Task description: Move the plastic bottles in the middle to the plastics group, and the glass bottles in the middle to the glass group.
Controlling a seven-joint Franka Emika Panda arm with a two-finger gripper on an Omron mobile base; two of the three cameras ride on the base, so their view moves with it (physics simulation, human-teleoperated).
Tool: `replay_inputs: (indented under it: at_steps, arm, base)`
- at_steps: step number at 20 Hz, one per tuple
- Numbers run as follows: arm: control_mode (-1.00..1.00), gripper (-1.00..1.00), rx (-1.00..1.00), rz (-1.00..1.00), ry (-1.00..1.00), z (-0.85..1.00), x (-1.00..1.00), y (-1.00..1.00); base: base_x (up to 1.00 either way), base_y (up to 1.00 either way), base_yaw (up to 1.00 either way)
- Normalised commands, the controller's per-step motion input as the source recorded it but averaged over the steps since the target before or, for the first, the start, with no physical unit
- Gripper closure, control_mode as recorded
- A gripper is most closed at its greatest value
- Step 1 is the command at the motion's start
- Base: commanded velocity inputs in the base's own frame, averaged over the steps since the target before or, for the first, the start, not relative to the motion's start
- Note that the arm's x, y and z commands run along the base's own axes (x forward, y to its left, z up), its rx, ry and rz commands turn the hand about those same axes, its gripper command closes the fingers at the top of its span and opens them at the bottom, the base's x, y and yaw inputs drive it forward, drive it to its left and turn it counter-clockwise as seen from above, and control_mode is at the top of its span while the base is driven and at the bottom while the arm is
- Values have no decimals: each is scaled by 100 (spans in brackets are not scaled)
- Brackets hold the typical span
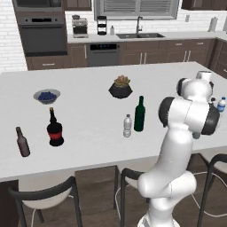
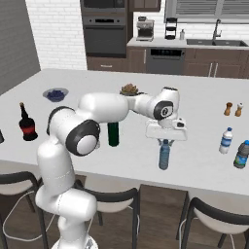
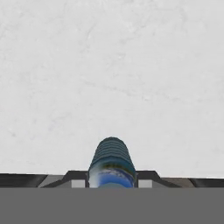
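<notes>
My gripper [image 2: 165,142] points down over the near right part of the island, shut on the top of a blue-tinted plastic bottle [image 2: 165,156]. In the hand view that bottle [image 3: 111,157] sits between the fingers of my gripper [image 3: 111,182], above bare counter. I cannot tell whether its base touches the counter. The clear greyish plastic bottle [image 1: 127,126] stands beside the tall dark green glass bottle [image 1: 139,114], whose lower body [image 2: 113,134] shows behind my arm. The plastics group's whitish blue-banded bottle [image 2: 225,140] stands to the right. The glass group's black red-labelled bottle [image 1: 54,128] and brown bottle [image 1: 22,142] stand far left.
A darker blue-labelled bottle [image 2: 241,154] stands near the right edge, next to the whitish one. Two brown shakers [image 2: 233,109] stand behind them. A potted plant [image 1: 120,87] and a bowl of blueberries [image 1: 47,95] sit further back. Stools line the near edge.
</notes>
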Motion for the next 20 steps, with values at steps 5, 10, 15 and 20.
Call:
replay_inputs:
  at_steps: [5, 10, 15, 20]
  arm:
    - [-100, 100, 0, 0, 0, 0, -2, -72]
    - [-100, 100, 0, 0, 0, 0, 0, -70]
    - [-100, 100, 0, 0, 0, 0, 2, -66]
    - [-100, 100, 0, 0, 0, 0, 20, -34]
  base:
    - [0, 0, 0]
    - [0, 0, 0]
    - [0, 0, 0]
    - [0, 0, 0]
